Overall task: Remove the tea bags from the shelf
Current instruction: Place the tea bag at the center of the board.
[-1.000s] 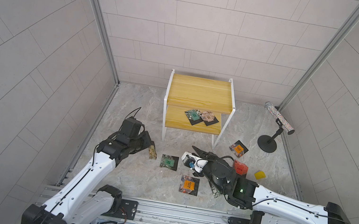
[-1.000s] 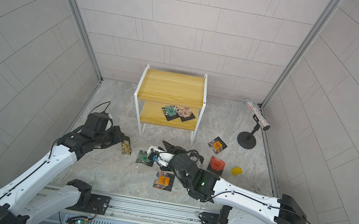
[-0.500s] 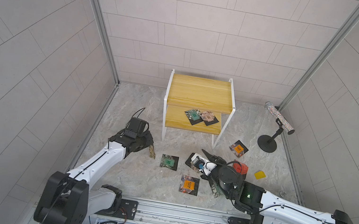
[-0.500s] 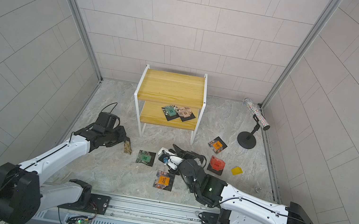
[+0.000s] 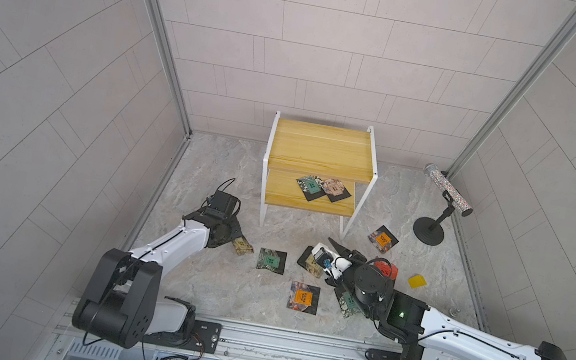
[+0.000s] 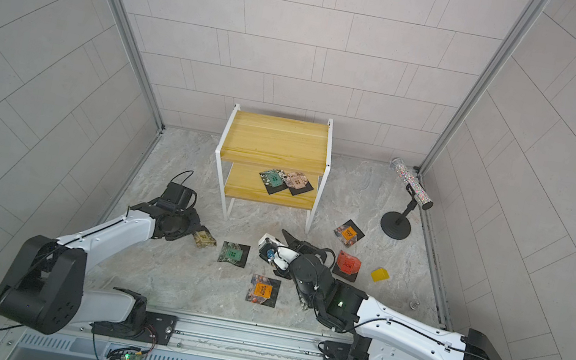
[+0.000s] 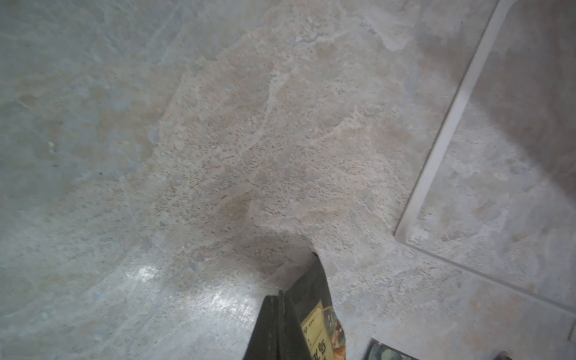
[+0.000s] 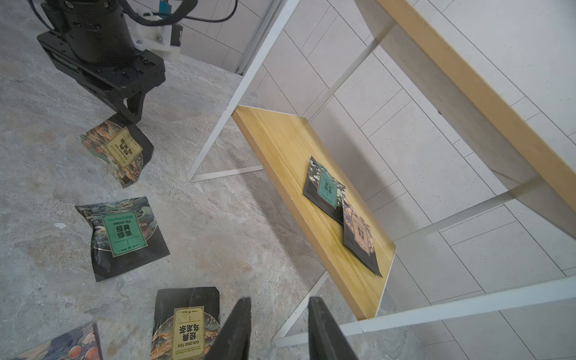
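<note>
Grey-tiled walls (image 5: pixel 340 58) close in a marbled worktop (image 5: pixel 225 162), with a two-tier shelf (image 5: pixel 320 146) standing at the back, beyond both arms. Low over the stone, the left end effector (image 8: pixel 131 116) is clamped on one corner of a beige-labelled tea bag (image 8: pixel 117 149), whose other end rests on the worktop. Just past that sachet, away from the left end effector, a green-labelled tea bag (image 8: pixel 124 233) lies flat and apart from it.

The right end effector (image 8: pixel 279 300) holds nothing, its jaws parted, and points toward the shelf's lower board (image 8: pixel 290 149). On that board, ahead of the right end effector, lie a teal-labelled tea bag (image 8: pixel 325 190) and a pink-labelled tea bag (image 8: pixel 360 233), touching at their edges. A yellow-labelled tea bag (image 8: pixel 187 324) sits on the worktop just beside the right end effector.

Behind the right end effector, nearer the arm's base, an orange-labelled tea bag (image 5: pixel 303 298) lies flat. Off to its outer side are a red-labelled tea bag (image 5: pixel 386 269), a plain yellow piece (image 5: pixel 417 281) and, farther back, a glittery tube (image 5: pixel 446 195) on a black stand.
</note>
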